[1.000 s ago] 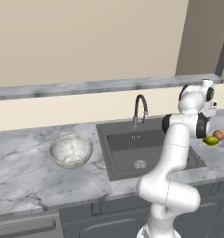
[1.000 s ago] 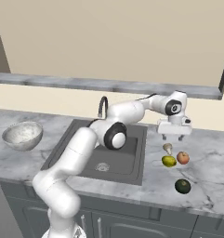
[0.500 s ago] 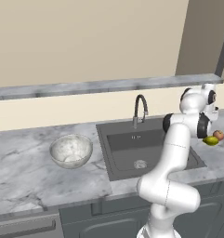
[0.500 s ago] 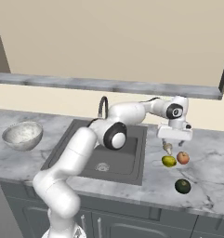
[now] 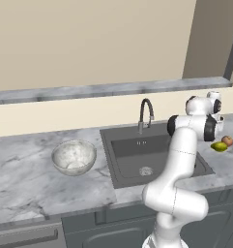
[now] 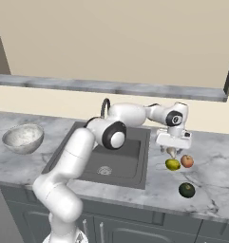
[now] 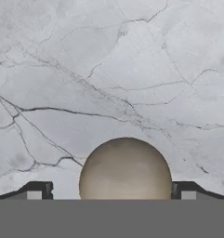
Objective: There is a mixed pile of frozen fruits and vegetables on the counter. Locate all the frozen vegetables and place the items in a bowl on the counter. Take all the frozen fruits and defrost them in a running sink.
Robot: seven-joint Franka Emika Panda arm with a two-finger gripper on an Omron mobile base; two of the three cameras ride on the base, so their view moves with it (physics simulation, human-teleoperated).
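Observation:
In the hand view a tan mushroom cap (image 7: pixel 125 169), one of the frozen vegetables, sits on the marble counter (image 7: pixel 108 69) between my gripper's (image 7: pixel 111 191) wide-open fingertips (image 7: pixel 38 191). From the right base view, the gripper (image 6: pixel 172 146) hangs right over that mushroom (image 6: pixel 171 152), to the right of the sink (image 6: pixel 87 163). Just in front lie the frozen fruits: a yellow-green lemon (image 6: pixel 172 164) and a reddish apple (image 6: pixel 186 161). A dark green lump (image 6: pixel 186 190) rests nearer the counter's front edge. The speckled bowl (image 6: pixel 23 136) stands far left. Lemon (image 5: pixel 218 146) and apple (image 5: pixel 227 140) also appear in the left base view.
A curved faucet (image 5: pixel 146 114) rises behind the dark sink basin (image 5: pixel 127 167), with no water visibly running. The bowl (image 5: pixel 74 156) sits left of the sink on the counter (image 5: pixel 21 184). A marble ledge (image 6: pixel 111 87) runs along the wall above.
The hand has come down toward the mushroom over the last second. Its fingers have stayed wide apart, and the food pieces have not moved.

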